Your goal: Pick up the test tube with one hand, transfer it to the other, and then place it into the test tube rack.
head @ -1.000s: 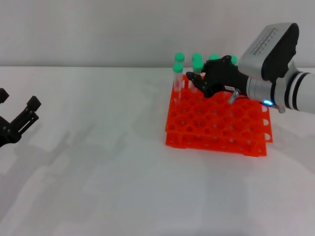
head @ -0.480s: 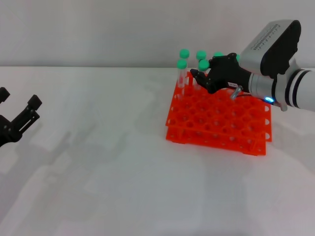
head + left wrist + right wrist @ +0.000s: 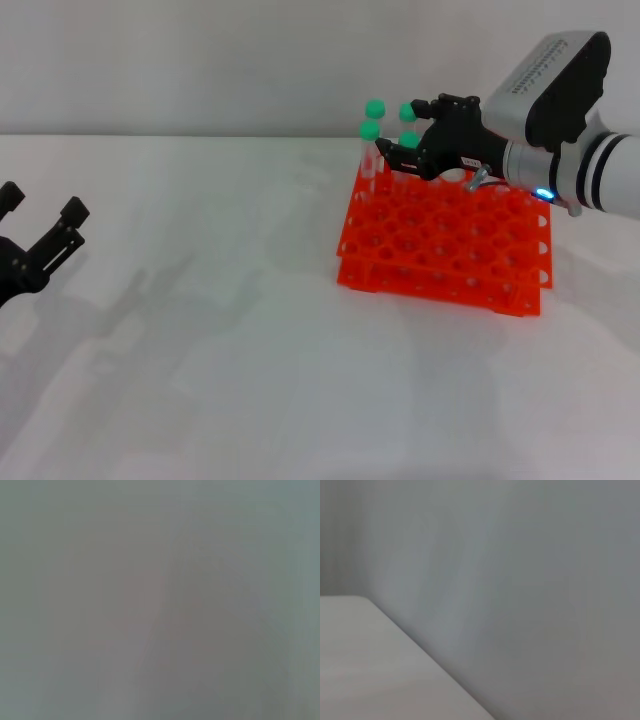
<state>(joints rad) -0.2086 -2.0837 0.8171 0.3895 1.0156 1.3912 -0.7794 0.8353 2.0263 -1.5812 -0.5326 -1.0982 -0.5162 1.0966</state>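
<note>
The orange-red test tube rack [image 3: 440,255] stands on the white table at the right in the head view. Several green-capped test tubes stand upright in its back-left holes, one with its cap between my right fingers [image 3: 408,140]. My right gripper [image 3: 402,128] hovers over that corner with its fingers spread, one above the caps and one low beside the tubes, holding nothing. My left gripper [image 3: 40,200] is open and empty at the far left edge. Both wrist views show blurred grey surface, the right one also a pale surface with a clear edge.
Two more tubes [image 3: 369,132] stand at the rack's far-left corner, close to my right fingers. A pale wall runs behind the table [image 3: 200,300]. The rack's front rows of holes hold no tubes.
My right gripper has moved slightly and its fingers have spread apart from the tube it was around. The rack shifted slightly. The left arm has stayed put.
</note>
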